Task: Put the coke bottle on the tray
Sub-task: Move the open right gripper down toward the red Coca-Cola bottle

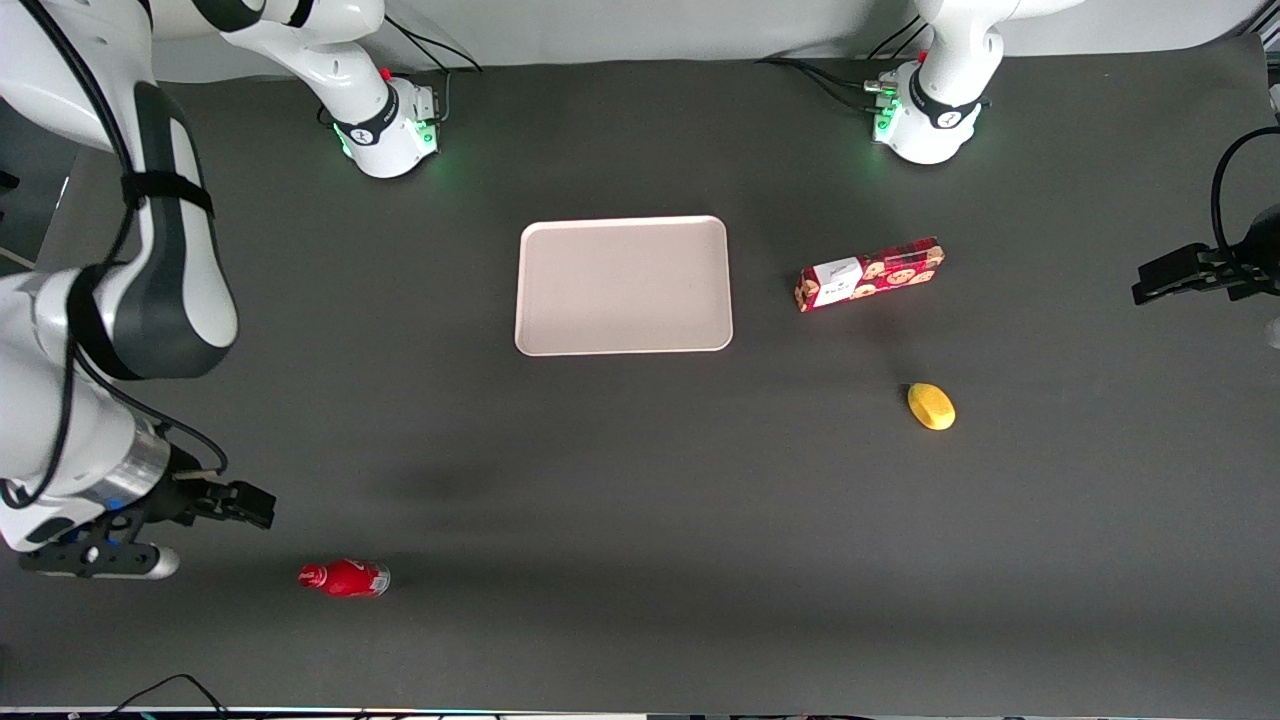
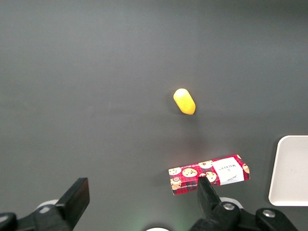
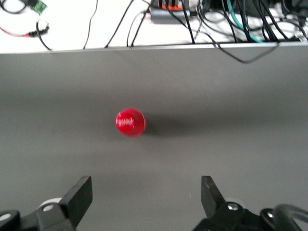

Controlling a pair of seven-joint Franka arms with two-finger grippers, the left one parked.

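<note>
The coke bottle [image 1: 344, 578] stands upright on the dark table [image 1: 640, 500], nearer to the front camera than my claw [image 1: 240, 503] and just beside it, with bare mat between us. From my wrist I see it end-on as a small red disc [image 3: 130, 122], apart from both of my fingers [image 3: 79, 199], which stand wide with nothing between them. I hold nothing.

The tray [image 1: 623, 285] sits flat, well apart from my claw, farther from the front camera and toward the parked arm's end; its pale surface carries nothing. The bottle and the tray are well apart from each other.

Farther out from me still, toward the parked arm's end, 2 more things lie on the table: a long red cookie box [image 1: 869, 274] with a white label, beside the tray, and a small yellow lemon-like object [image 1: 931, 406], nearer to the front camera than the box. The parked arm's wrist view shows the same 2, apart from each other, with an edge of the tray beside the box.
</note>
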